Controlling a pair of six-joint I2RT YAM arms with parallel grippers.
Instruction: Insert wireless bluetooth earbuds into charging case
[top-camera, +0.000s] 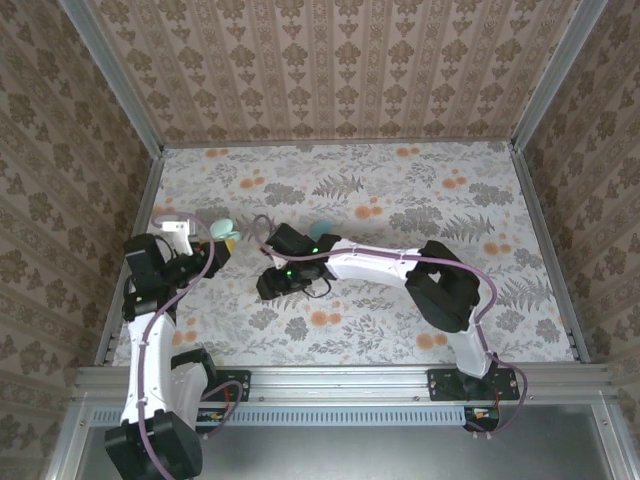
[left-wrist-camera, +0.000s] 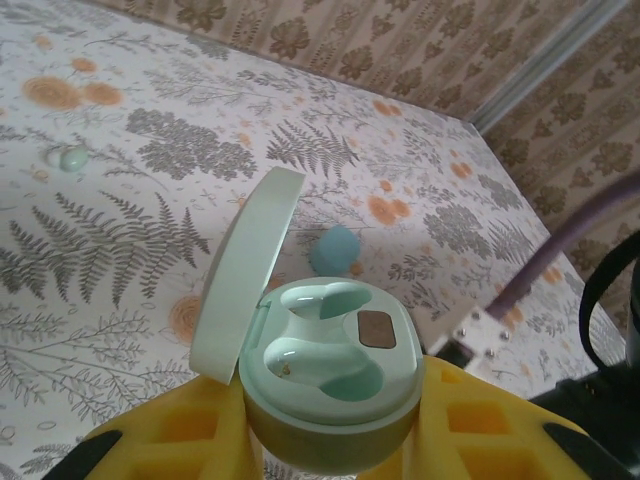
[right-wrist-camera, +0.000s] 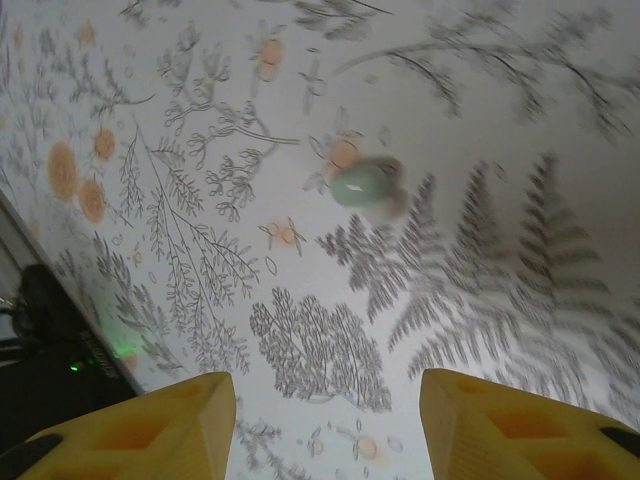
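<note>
My left gripper (left-wrist-camera: 330, 425) is shut on the charging case (left-wrist-camera: 330, 385), a pale mint oval held between the yellow fingers (left-wrist-camera: 170, 440). Its lid (left-wrist-camera: 245, 265) stands open to the left and both wells are empty. From above, the left gripper (top-camera: 222, 245) holds the case (top-camera: 226, 229) at the table's left side. A small pale green earbud (left-wrist-camera: 72, 157) lies on the cloth far left. My right gripper (right-wrist-camera: 325, 400) is open above the cloth, nothing between its fingers, and an earbud (right-wrist-camera: 362, 185) lies beyond it. I cannot tell whether this is the same earbud. The right gripper (top-camera: 268, 285) is just right of the left one.
A teal-blue rounded thing (left-wrist-camera: 335, 250) lies on the flowered cloth beyond the case and behind the right arm (top-camera: 325, 232). A purple cable (left-wrist-camera: 560, 245) and the right arm cross the near right. Patterned walls (top-camera: 340, 70) close the table in.
</note>
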